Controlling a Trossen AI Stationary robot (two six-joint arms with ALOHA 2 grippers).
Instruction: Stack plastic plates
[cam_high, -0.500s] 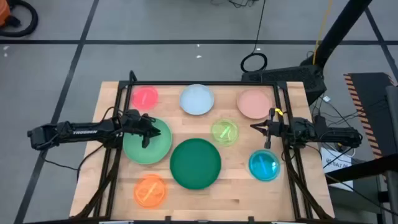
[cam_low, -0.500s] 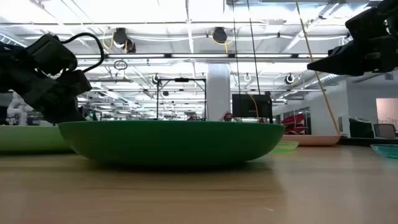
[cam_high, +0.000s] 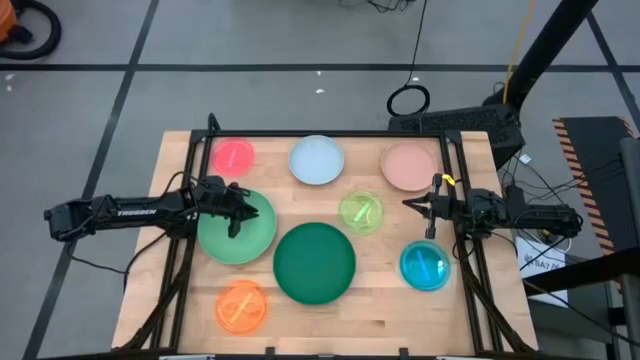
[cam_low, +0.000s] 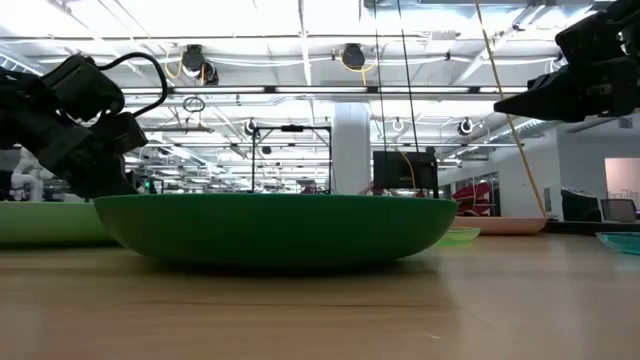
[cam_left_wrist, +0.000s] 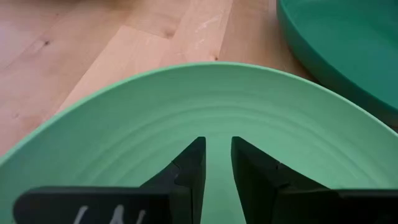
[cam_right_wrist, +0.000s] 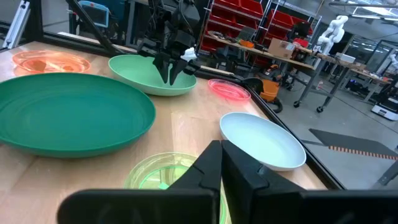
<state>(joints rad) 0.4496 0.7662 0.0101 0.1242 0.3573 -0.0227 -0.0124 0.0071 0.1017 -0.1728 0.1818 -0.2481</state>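
Note:
Eight plates lie flat on the wooden table. In the far row are the red-pink plate (cam_high: 234, 155), the pale blue plate (cam_high: 317, 160) and the salmon plate (cam_high: 409, 166). The lime plate (cam_high: 361, 212) lies in the middle. The large light green plate (cam_high: 237, 235), the large dark green plate (cam_high: 315, 262), the blue plate (cam_high: 425, 265) and the orange plate (cam_high: 241, 306) lie nearer. My left gripper (cam_left_wrist: 217, 149) points down over the light green plate's hollow (cam_left_wrist: 205, 106), fingers a narrow gap apart, and no touch shows. My right gripper (cam_right_wrist: 221, 149) is shut and raised right of the lime plate (cam_right_wrist: 163, 169).
A black frame with rails (cam_high: 195, 180) runs along the table's left, far and right sides. The dark green plate (cam_low: 275, 225) fills the low view's middle. Bare wood (cam_high: 330, 320) lies along the near edge between the orange and blue plates.

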